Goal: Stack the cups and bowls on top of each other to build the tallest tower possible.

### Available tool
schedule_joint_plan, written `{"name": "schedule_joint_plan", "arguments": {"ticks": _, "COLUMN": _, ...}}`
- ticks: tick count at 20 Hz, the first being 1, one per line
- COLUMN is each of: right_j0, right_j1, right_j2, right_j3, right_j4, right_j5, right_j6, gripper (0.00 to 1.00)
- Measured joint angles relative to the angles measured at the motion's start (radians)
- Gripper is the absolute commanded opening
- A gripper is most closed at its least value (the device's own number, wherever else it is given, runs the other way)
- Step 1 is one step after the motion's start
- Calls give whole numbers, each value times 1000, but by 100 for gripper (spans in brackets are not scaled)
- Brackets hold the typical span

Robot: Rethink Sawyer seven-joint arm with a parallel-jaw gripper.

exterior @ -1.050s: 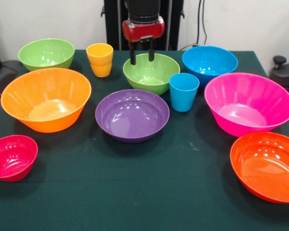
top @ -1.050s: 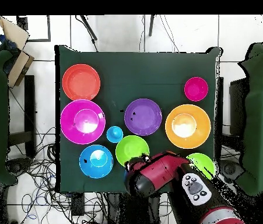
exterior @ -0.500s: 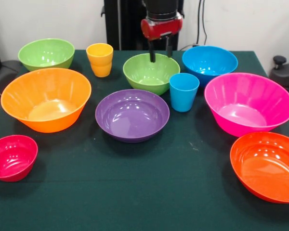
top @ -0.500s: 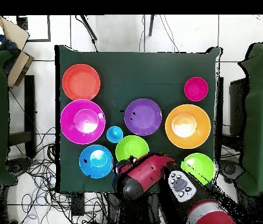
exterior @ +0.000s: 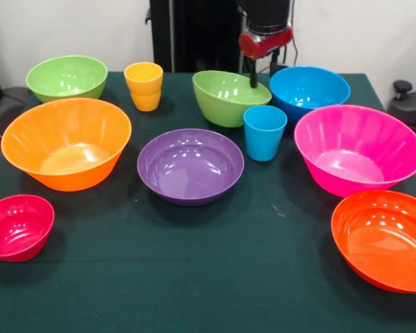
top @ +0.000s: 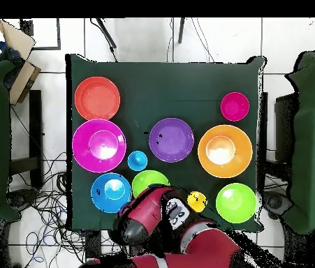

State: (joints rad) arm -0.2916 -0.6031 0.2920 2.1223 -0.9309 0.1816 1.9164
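Gripper (exterior: 262,75) straddles right rim of middle green bowl (exterior: 229,97), one finger inside, one outside; grip not confirmable. Bowl tilted, left side raised, near desk's far edge, touching blue bowl (exterior: 309,90). Blue cup (exterior: 264,132) just in front. Yellow-orange cup (exterior: 144,86) left of it. No tower built yet.
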Motion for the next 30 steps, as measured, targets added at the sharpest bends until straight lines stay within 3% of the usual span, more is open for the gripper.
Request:
{"name": "schedule_joint_plan", "arguments": {"ticks": 5, "right_j0": -2, "right_j1": 15, "right_j2": -15, "right_j3": 0, "right_j4": -10, "right_j5": 0, "right_j6": 0, "gripper": 100}}
{"name": "schedule_joint_plan", "arguments": {"ticks": 9, "right_j0": 27, "right_j1": 28, "right_j2": -92, "right_j3": -4, "right_j4": -34, "right_j5": -13, "right_j6": 0, "gripper": 100}}
{"name": "schedule_joint_plan", "arguments": {"ticks": 18, "right_j0": 203, "right_j1": 51, "right_j2": -308, "right_j3": -27, "right_j4": -49, "right_j5": -126, "right_j6": 0, "gripper": 100}}
{"name": "schedule_joint_plan", "arguments": {"ticks": 24, "right_j0": 239, "right_j1": 60, "right_j2": -386, "right_j3": -46, "right_j4": -49, "right_j5": -188, "right_j6": 0, "gripper": 100}}
{"name": "schedule_joint_plan", "arguments": {"ticks": 30, "right_j0": 225, "right_j1": 85, "right_j2": -397, "right_j3": -62, "right_j4": -49, "right_j5": -223, "right_j6": 0, "gripper": 100}}
